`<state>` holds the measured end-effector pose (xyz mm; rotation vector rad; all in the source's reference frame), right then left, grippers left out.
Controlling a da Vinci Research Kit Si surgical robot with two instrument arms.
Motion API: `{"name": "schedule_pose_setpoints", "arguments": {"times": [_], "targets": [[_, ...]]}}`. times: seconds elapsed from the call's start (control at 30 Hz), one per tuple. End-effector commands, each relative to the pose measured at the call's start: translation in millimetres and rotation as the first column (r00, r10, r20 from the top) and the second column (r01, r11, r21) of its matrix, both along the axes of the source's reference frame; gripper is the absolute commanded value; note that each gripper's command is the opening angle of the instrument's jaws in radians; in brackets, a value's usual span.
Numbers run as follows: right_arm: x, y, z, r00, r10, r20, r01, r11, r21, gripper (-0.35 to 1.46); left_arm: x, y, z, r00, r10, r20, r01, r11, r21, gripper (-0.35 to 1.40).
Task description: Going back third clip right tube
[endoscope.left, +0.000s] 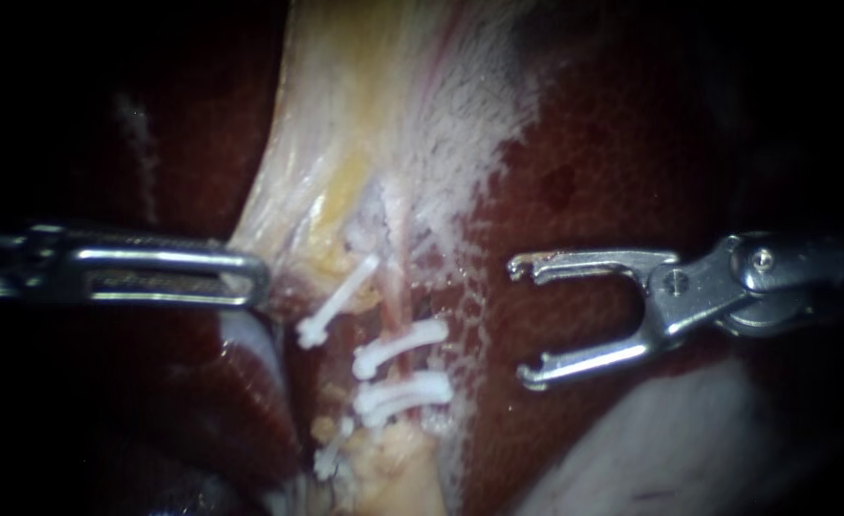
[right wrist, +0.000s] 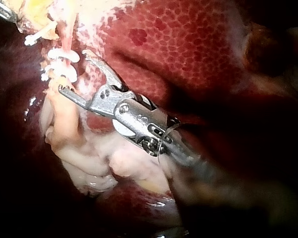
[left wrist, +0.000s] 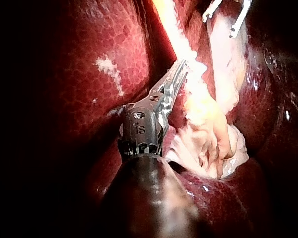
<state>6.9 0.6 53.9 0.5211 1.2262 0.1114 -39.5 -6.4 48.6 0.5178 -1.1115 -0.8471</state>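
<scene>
A thin pink tube (endoscope.left: 398,287) runs down through pale stripped tissue. Two white clips (endoscope.left: 398,346) (endoscope.left: 404,394) lie across it, one under the other. Two more white clips (endoscope.left: 337,304) (endoscope.left: 331,457) sit just left of it, and I cannot tell what they hold. My right instrument (endoscope.left: 525,322) stands to the right of the clips over the liver, its hooked jaws wide open with nothing between them. In the right wrist view, the right instrument (right wrist: 73,70) has its tips close beside the clips (right wrist: 64,55). My left instrument (endoscope.left: 254,277) is shut on the edge of the pale tissue (endoscope.left: 374,115).
Dark red liver (endoscope.left: 613,172) fills the right side and lies under the right instrument. A pale lobe (endoscope.left: 670,449) lies below that instrument. In the left wrist view, the left instrument (left wrist: 181,67) holds a stretched yellow-white strand (left wrist: 176,29), with frayed tissue (left wrist: 213,144) beside its shaft.
</scene>
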Motion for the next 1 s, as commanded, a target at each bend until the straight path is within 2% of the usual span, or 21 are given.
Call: {"name": "schedule_pose_setpoints", "arguments": {"times": [0.03, 0.33, 1.0], "targets": [[0.0, 0.0, 0.0, 1.0000, -0.001, -0.001, 0.001, 1.000, -0.003, 0.60, -0.2, -0.2, 0.3, 1.0000, 0.007, 0.001, -0.007, 1.000, 0.007, -0.35], [-0.2, 0.1, 0.0, 1.0000, -0.006, -0.007, 0.006, 1.000, -0.020, 0.60, -1.2, -0.8, 0.9, 0.9998, 0.020, 0.004, -0.021, 1.000, 0.012, -0.35], [-0.3, 0.0, 0.0, 0.9999, -0.007, -0.009, 0.007, 1.000, -0.025, 0.60, -1.1, -0.8, 0.7, 0.9998, 0.020, 0.006, -0.020, 1.000, 0.019, -0.35]]}}
